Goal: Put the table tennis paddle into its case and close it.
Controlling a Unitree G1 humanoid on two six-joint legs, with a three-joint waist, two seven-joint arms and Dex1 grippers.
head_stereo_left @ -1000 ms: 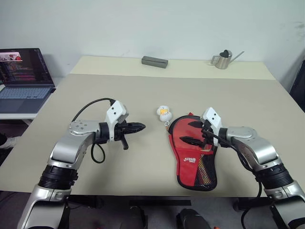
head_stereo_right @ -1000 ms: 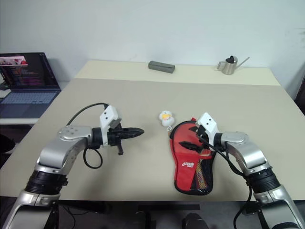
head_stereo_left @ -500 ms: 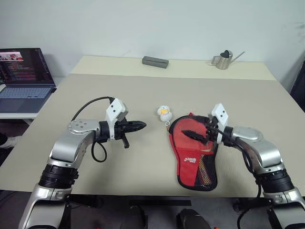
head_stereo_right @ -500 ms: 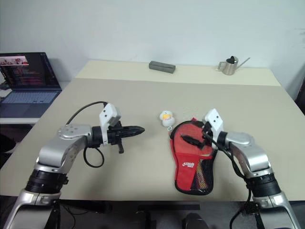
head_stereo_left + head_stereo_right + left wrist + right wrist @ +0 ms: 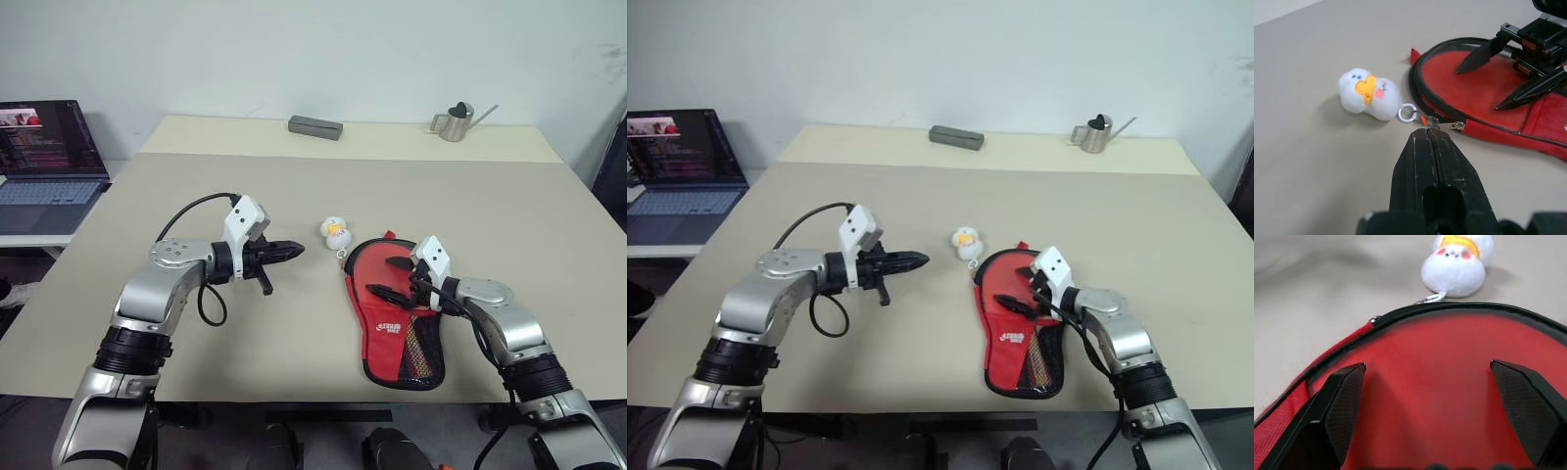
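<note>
The beige table (image 5: pixel 294 186) is matte and flat. On its near right lies the case (image 5: pixel 397 323), a paddle-shaped red fabric pouch with black trim and mesh; the table tennis paddle appears to be inside it. The right gripper (image 5: pixel 392 277) hovers over it, jaws wide, holding nothing. The left gripper (image 5: pixel 294 249), closed and empty, points at the zip pull beside the soft white-yellow charm (image 5: pixel 335 233). Pinning the fabric flat should steady the zip.
</note>
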